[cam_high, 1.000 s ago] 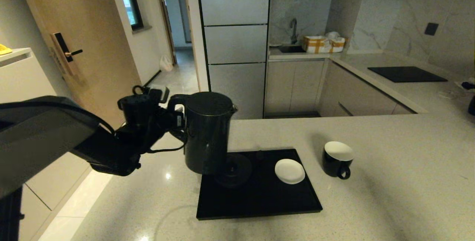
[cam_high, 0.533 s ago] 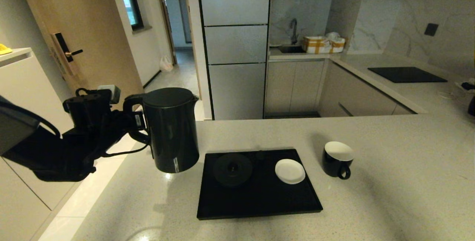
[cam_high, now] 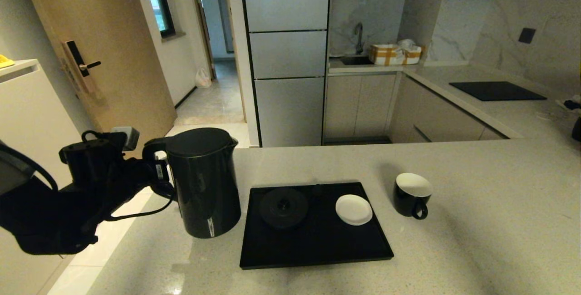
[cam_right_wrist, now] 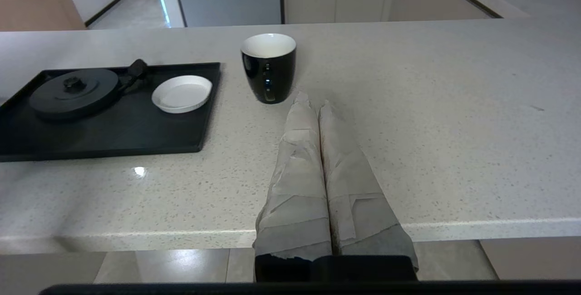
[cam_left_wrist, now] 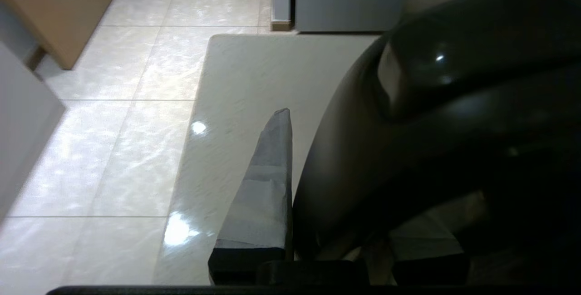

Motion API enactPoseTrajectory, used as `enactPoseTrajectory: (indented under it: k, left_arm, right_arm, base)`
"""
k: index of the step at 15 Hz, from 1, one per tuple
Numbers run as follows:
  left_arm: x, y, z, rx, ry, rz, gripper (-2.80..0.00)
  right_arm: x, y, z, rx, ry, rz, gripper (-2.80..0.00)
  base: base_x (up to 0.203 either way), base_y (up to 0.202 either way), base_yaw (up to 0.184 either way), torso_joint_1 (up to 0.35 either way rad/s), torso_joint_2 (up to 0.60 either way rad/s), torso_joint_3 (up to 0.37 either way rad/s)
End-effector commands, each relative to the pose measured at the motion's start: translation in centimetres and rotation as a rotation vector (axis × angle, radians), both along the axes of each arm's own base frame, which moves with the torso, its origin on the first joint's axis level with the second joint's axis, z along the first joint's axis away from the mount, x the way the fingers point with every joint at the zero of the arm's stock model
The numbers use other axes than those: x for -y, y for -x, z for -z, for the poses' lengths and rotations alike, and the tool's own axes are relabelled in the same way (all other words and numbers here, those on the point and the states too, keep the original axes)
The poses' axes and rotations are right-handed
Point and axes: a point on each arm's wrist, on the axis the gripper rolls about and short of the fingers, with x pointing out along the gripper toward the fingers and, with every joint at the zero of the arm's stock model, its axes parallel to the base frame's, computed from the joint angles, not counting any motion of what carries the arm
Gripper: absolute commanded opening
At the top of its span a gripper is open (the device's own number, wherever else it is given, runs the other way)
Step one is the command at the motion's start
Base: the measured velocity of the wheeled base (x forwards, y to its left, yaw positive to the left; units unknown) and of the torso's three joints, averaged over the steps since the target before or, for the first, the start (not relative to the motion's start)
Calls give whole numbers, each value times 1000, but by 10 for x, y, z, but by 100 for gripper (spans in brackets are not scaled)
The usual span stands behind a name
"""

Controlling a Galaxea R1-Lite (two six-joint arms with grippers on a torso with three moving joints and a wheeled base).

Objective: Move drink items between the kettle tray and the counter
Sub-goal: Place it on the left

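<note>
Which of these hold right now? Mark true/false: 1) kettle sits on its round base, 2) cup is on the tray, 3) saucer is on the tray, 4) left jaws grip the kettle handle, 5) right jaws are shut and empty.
1) False. The kettle is off the round base, over the counter left of the tray.
2) False. The cup stands on the counter, right of the tray.
3) True. The saucer lies on the tray beside the base.
4) True. The left gripper holds the kettle by its handle.
5) True. The right gripper is shut, holding nothing, short of the cup.
</note>
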Motion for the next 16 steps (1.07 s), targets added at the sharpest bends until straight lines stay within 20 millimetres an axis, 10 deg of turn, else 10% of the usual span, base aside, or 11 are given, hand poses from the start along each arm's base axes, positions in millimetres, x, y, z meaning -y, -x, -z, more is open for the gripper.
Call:
enactPoseTrajectory:
  k: [1, 8, 16]
  left_arm:
    - [-1, -1, 29, -24, -39, 7, -280]
    - [-1, -5, 70, -33, -122, 39, -280]
    - [0, -6, 73, -46, -120, 47, -280]
  right_arm:
    - [0, 0, 0, 1, 0, -1, -280]
    - [0, 0, 0, 1, 0, -1, -280]
    - [0, 0, 0, 1, 0, -1, -280]
  base:
    - [0, 0, 0, 0, 0, 0]
    - [0, 0, 0, 0, 0, 0]
    - [0, 0, 0, 0, 0, 0]
